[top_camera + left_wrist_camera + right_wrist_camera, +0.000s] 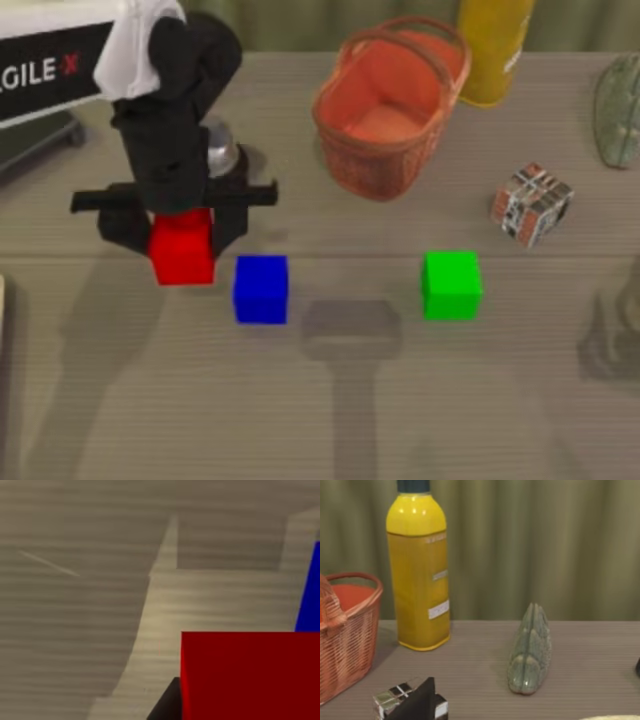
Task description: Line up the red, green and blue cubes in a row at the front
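Cubes, small, glossy, plain-coloured

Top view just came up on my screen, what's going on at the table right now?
The left arm's tool is over the red cube at the table's left, with dark fingers on both sides of it. The blue cube sits just to its right and the green cube farther right, with a wide gap between them. The right arm is out of the top view. An orange basket, a yellow bottle and a patterned puzzle cube stand behind.

Red cube, blue cube close together; green cube apart.
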`<control>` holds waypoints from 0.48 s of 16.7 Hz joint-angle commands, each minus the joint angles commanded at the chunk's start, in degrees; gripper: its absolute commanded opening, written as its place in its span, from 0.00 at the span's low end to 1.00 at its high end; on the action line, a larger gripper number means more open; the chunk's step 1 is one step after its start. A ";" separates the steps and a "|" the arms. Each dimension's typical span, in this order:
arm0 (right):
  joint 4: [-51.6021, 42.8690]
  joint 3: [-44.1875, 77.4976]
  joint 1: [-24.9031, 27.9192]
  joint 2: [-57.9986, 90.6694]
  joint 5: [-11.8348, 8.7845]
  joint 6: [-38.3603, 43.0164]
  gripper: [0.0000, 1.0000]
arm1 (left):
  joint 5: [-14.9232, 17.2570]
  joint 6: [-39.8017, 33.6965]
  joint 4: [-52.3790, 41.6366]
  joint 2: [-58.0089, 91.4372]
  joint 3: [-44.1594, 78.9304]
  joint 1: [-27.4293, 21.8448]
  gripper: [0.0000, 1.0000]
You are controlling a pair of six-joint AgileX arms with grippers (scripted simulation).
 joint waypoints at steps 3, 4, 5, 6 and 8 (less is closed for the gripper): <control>0.00 0.00 0.00 0.00 0.00 0.00 1.00 | -0.19 -9.73 1.95 -7.11 -9.76 -10.45 0.00; 0.00 0.00 0.00 0.00 0.00 0.00 1.00 | -0.27 -12.49 2.60 -9.32 -12.50 -13.29 0.00; 0.00 0.00 0.00 0.00 0.00 0.00 1.00 | -0.36 -14.77 3.20 -11.28 -14.77 -15.60 0.00; 0.00 0.00 0.00 0.00 0.00 0.00 1.00 | -0.45 -16.46 3.72 -12.86 -16.43 -17.28 0.00; 0.00 0.00 0.00 0.00 0.00 0.00 1.00 | -0.56 -18.04 4.27 -14.44 -17.98 -18.87 0.00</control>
